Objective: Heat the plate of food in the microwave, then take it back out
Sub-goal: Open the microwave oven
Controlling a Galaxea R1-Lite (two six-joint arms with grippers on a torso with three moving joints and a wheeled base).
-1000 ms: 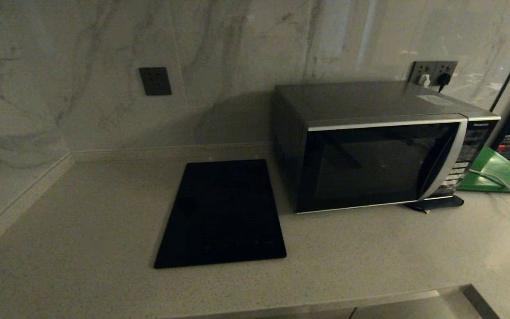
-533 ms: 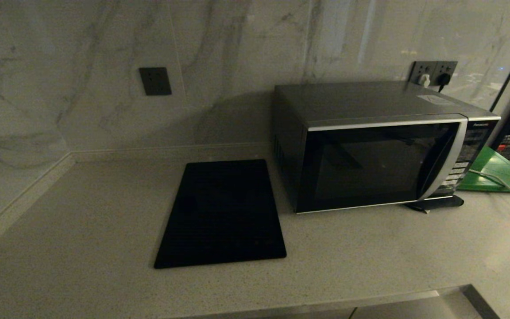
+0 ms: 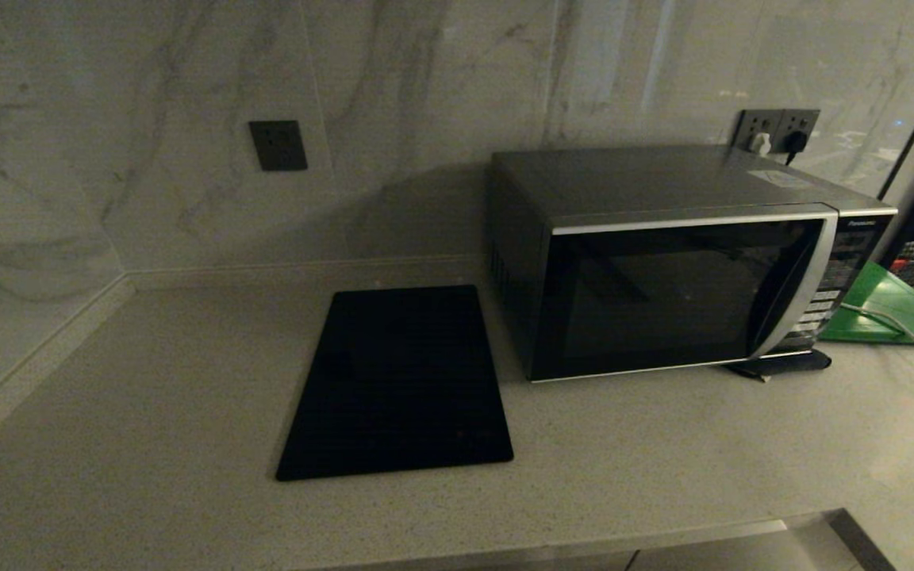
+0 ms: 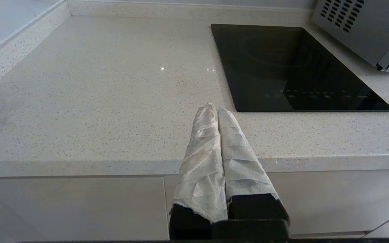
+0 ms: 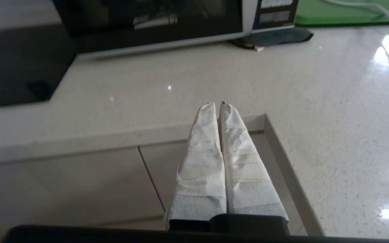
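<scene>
The microwave (image 3: 679,262) stands at the back right of the counter with its dark glass door closed and its keypad panel (image 3: 830,293) on the right. The plate of food is out of view. My left gripper (image 4: 214,107) hangs shut and empty in front of the counter's front edge, near the black slab. My right gripper (image 5: 216,105) is also shut and empty, held off the counter's front edge, with the microwave (image 5: 154,23) farther back. Neither arm shows in the head view.
A flat black slab (image 3: 397,381) lies on the counter left of the microwave. A green board (image 3: 893,309) with a white cable across it lies to the microwave's right. The counter steps forward at the right, forming an inner corner (image 5: 265,116). Wall sockets (image 3: 774,131) sit behind the microwave.
</scene>
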